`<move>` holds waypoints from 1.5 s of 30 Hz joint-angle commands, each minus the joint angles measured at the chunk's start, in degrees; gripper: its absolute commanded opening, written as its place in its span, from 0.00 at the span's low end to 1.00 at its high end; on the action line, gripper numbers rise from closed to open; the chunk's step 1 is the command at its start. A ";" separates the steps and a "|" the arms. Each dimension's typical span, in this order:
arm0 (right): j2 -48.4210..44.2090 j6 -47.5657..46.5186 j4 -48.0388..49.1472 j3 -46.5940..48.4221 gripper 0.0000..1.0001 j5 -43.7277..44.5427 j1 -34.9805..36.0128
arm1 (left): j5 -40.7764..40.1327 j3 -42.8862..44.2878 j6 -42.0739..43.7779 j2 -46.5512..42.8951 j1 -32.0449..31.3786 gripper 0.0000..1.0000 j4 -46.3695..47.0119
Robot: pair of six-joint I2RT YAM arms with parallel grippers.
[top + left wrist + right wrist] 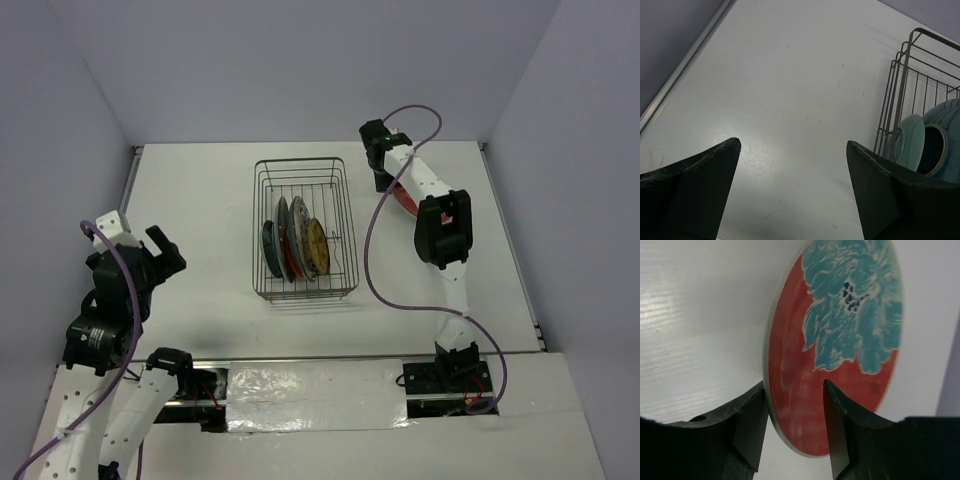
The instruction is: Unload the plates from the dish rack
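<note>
The dark wire dish rack (pixel 305 190) stands mid-table with several plates upright in its near half: a dark teal one (pixel 269 250), a white dark-patterned one (pixel 298 222) and a yellowish one (pixel 318 247). My right gripper (pixel 386 182) is to the right of the rack, half open around the rim of a red-orange plate (pixel 403 201). In the right wrist view this plate (pixel 840 340) has a teal flower, stands tilted on edge, and its rim sits between my fingers (pixel 792 390). My left gripper (pixel 166 251) is open and empty left of the rack. It sees the rack's corner (pixel 900 95) and teal plates (pixel 910 141).
White table with a raised metal edge strip at the far left (pixel 685 65). Grey walls close in on the left, back and right. A purple cable (pixel 372 250) loops from the right arm beside the rack.
</note>
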 commanded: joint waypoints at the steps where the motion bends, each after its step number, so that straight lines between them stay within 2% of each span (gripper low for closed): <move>1: -3.82 1.11 3.69 -3.09 0.53 -7.13 -0.38 | 1.10 0.11 1.65 0.96 -0.28 0.99 2.13; 4: -6.29 1.81 5.01 -5.38 0.56 -11.80 -0.38 | 1.62 1.16 1.92 2.10 -0.28 0.99 1.52; 6: -8.30 2.69 3.97 -5.30 0.63 -13.65 -0.47 | 2.50 3.17 2.36 3.33 -0.28 1.00 0.73; 8: -10.50 2.87 3.87 -6.00 0.81 -16.55 -0.38 | 4.87 5.72 2.27 5.77 -0.28 1.00 -0.58; 9: -13.04 2.78 3.78 -6.35 0.97 -17.25 -0.38 | 5.66 9.48 2.01 7.01 -0.28 1.00 -1.46; 10: -14.19 2.95 3.43 -6.70 1.00 -17.61 -0.38 | 7.76 11.34 1.74 8.15 -0.19 0.99 -2.86; 12: -17.87 4.97 0.89 -6.88 1.00 -17.18 -0.30 | 9.26 17.84 0.43 13.24 -0.28 1.00 -5.15; 14: -23.40 7.77 0.97 -10.20 1.00 -15.86 -0.38 | 13.56 23.63 -0.71 19.46 -0.72 0.99 -8.13; 16: -28.16 9.97 1.58 -15.63 1.00 -15.24 -0.38 | 13.94 26.55 -2.73 25.00 -2.82 0.99 -9.20; 18: -36.50 12.97 3.77 -23.61 1.00 -15.50 -0.38 | 7.99 31.73 -6.93 28.36 -10.44 0.98 -11.74; 19: -39.40 13.50 6.04 -26.54 1.00 -16.20 -0.38 | 0.38 34.97 -8.26 31.51 -17.87 0.99 -13.49; 21: -48.54 13.94 8.43 -35.65 1.00 -18.84 -0.38 | -5.56 38.33 -11.42 35.65 -24.95 0.99 -15.52; 22: -51.44 15.07 10.61 -38.49 1.00 -19.54 -0.38 | -7.67 41.82 -12.05 40.89 -30.29 0.99 -16.49; 25: -65.22 16.39 14.32 -48.52 1.00 -24.28 -0.38 | -15.93 48.07 -15.48 51.71 -36.64 1.00 -22.73; 27: -69.64 17.02 14.76 -53.60 1.00 -25.69 0.14 | -18.85 49.76 -17.23 56.65 -38.33 0.98 -24.85; 31: -78.35 16.23 14.42 -58.73 1.00 -26.49 0.50 | -20.96 51.08 -18.82 61.32 -40.71 0.88 -24.06; 34: -80.73 15.53 13.45 -60.93 1.00 -26.84 0.58 | -22.37 52.49 -20.66 65.28 -41.06 0.81 -26.07; 38: -82.58 14.47 13.27 -63.12 1.00 -27.02 0.58 | -23.95 53.72 -24.00 68.37 -41.24 0.76 -29.68; 45: -84.16 13.41 13.18 -64.97 1.00 -27.63 0.58 | -24.30 49.68 -24.80 68.72 -41.33 0.62 -27.66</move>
